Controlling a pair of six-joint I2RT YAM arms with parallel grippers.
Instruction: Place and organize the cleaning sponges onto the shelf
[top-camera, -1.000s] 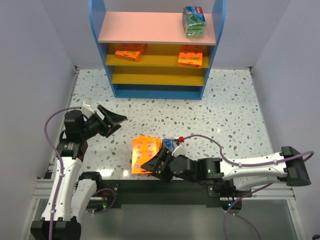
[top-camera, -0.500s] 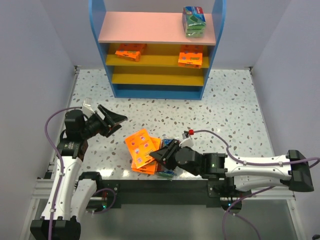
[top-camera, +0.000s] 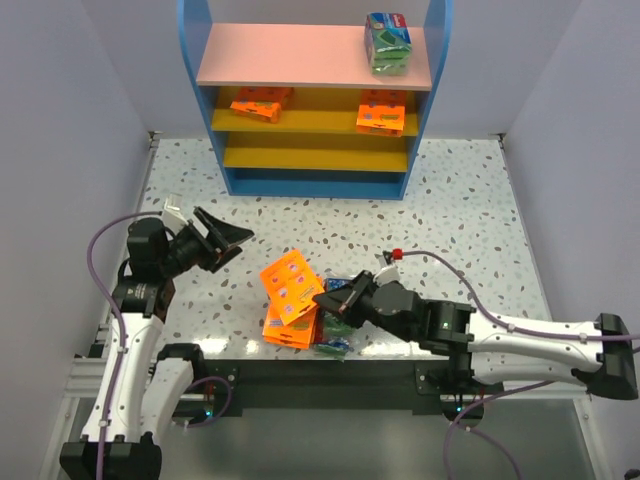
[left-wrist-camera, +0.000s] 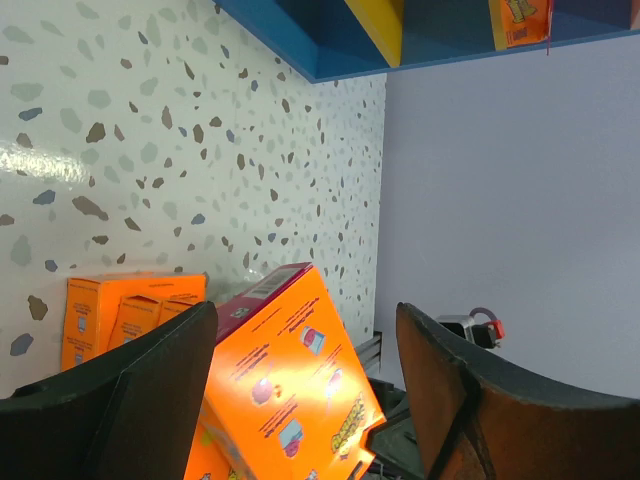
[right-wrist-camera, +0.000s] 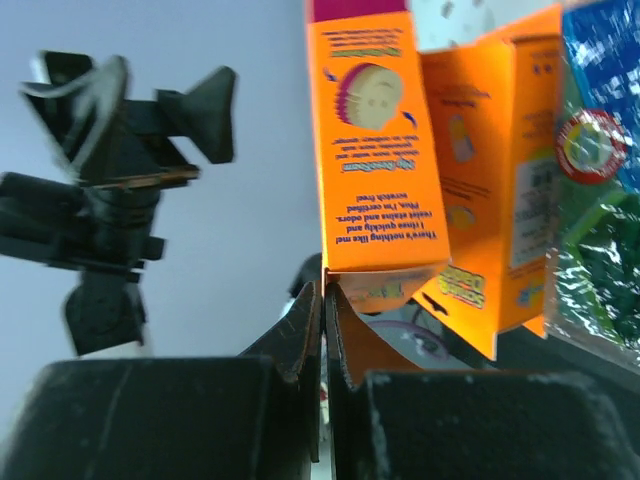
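Note:
My right gripper (top-camera: 325, 298) (right-wrist-camera: 325, 288) is shut on the end flap of one orange sponge pack (top-camera: 290, 283) (right-wrist-camera: 375, 150), which hangs tilted above the table. Under it lie more orange packs (top-camera: 285, 328) (right-wrist-camera: 495, 180) and a green-and-blue wrapped pack (top-camera: 335, 345) (right-wrist-camera: 595, 200) by the near edge. My left gripper (top-camera: 232, 243) (left-wrist-camera: 305, 312) stands open left of the pile, holding nothing; the tilted pack (left-wrist-camera: 290, 390) shows between its fingers from afar. The shelf (top-camera: 310, 60) at the back carries a green pack (top-camera: 386, 42) on its pink top board and orange packs (top-camera: 260, 102) (top-camera: 381, 112) on the upper yellow board.
Grey walls close in the speckled table on the left, right and back. The black rail (top-camera: 300, 375) runs along the near edge just under the pile. The lower yellow board (top-camera: 315, 155) holds nothing that I can see.
My right gripper went from open to shut on the orange pack's end and moved right and away, tipping the pack up off the pile. The left arm has stayed put.

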